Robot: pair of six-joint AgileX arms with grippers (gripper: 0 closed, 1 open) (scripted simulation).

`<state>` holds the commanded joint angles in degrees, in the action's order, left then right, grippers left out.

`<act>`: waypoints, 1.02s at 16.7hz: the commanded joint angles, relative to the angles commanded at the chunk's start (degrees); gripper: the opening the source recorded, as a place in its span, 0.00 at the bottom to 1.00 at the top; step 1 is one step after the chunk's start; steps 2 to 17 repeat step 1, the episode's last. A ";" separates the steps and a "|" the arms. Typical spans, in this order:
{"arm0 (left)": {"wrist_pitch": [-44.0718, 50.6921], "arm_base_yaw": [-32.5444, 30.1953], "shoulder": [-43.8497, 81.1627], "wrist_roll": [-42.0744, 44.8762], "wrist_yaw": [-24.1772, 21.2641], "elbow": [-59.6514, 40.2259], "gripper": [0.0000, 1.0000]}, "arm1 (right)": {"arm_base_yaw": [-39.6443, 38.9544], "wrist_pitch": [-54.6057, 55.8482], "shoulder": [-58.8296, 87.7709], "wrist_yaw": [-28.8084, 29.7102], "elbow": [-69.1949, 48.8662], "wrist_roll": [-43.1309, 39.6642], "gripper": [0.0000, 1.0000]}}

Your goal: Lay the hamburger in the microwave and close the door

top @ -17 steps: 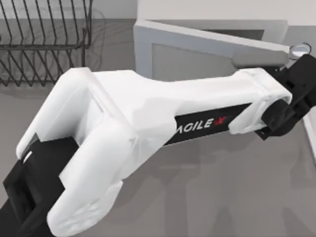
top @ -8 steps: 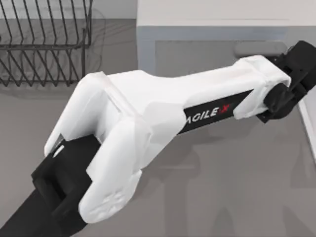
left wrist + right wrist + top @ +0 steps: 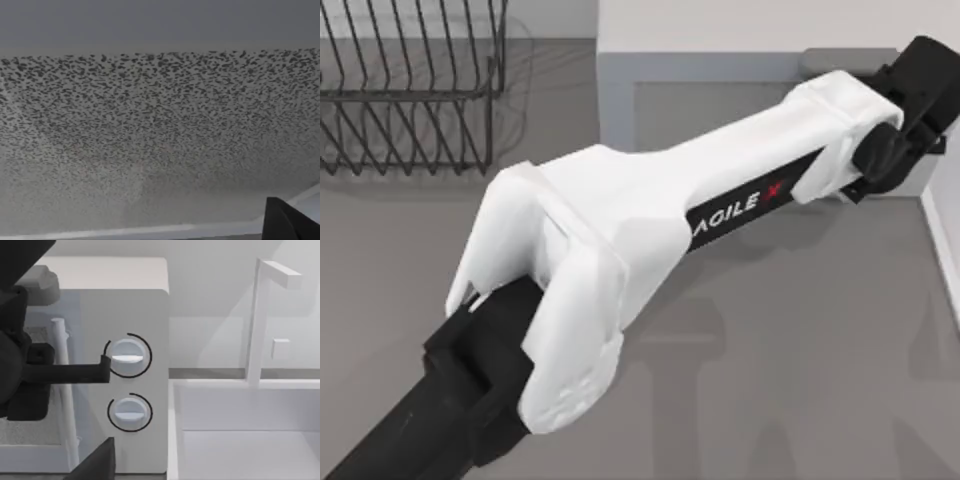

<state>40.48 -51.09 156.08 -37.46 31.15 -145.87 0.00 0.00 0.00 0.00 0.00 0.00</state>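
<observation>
Black wire rack [image 3: 410, 85] at table's [image 3: 800, 350] far left; white sink [image 3: 240, 430] with faucet [image 3: 262, 315] at right.

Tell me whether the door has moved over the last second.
Yes. The door has swung from ajar to flush against the microwave, pushed by the left gripper.

The white boxy microwave [image 3: 750, 25] stands along the top edge of the top view, right of centre. Its flat grey door [image 3: 720, 110] lies shut, flush with the front. In the right wrist view, two round knobs [image 3: 127, 357] sit stacked on its side panel, beside the pale bar handle [image 3: 60, 355].
</observation>
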 joint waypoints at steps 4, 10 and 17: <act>0.16 0.17 0.28 0.16 -0.11 -0.28 0.00 | 0.00 0.00 0.00 0.00 0.00 0.00 1.00; 0.16 0.17 0.28 0.16 -0.11 -0.28 0.00 | 0.00 0.00 0.00 0.00 0.00 0.00 1.00; 0.16 0.17 0.28 0.16 -0.11 -0.28 0.00 | 0.00 0.00 0.00 0.00 0.00 0.00 1.00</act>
